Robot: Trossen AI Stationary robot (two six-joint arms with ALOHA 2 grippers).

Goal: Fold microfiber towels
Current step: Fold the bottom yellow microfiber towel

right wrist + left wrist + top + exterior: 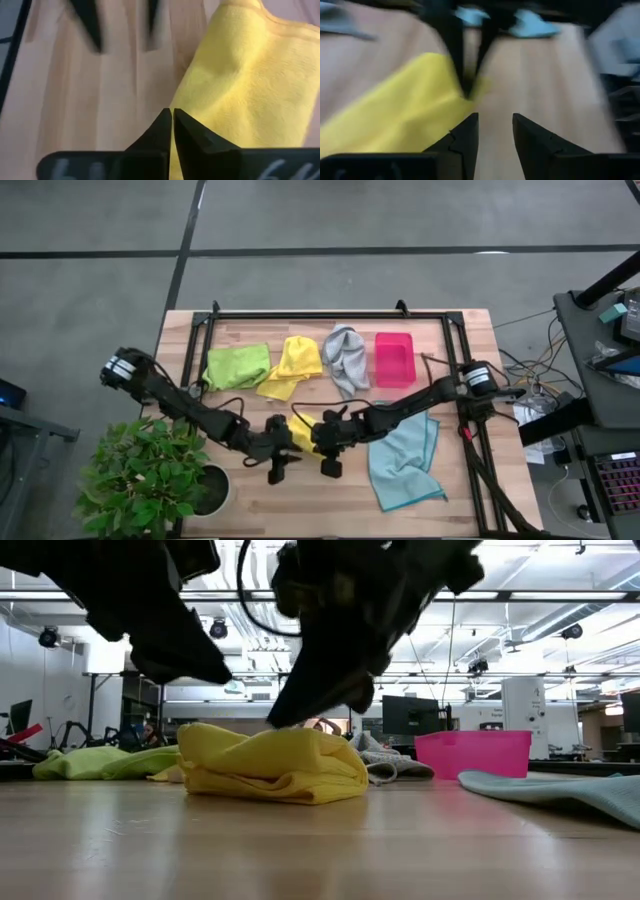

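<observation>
Floor: grey concrete (90,220) crossed by dark seams.
Ceiling: open trusses (560,600) with strip lights.
Furniture: monitors (405,715) on far desks.
Plant: leafy potted plant (150,475) beside the table's near-left corner.

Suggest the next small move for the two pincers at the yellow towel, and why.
Probably lift the right pincer slightly: it is shut at the edge of the yellow towel, though a grip is unclear. The left pincer is open beside it, holding nothing.
</observation>
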